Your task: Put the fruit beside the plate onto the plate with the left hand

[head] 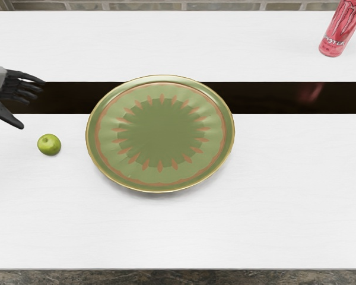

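A large green plate (160,127) w/ an orange ray pattern was seen mid-frame on a white table (273,208). A small green apple (49,145), the fruit to be moved, was set just left of the plate, apart from its rim & not yet lifted. The left hand (12,95) was shown farther left of the plate & higher in frame, fingers loosely spread, nothing held, prob. poised for a reach. A red can (342,28) was placed far to the plate's upper right, well clear.
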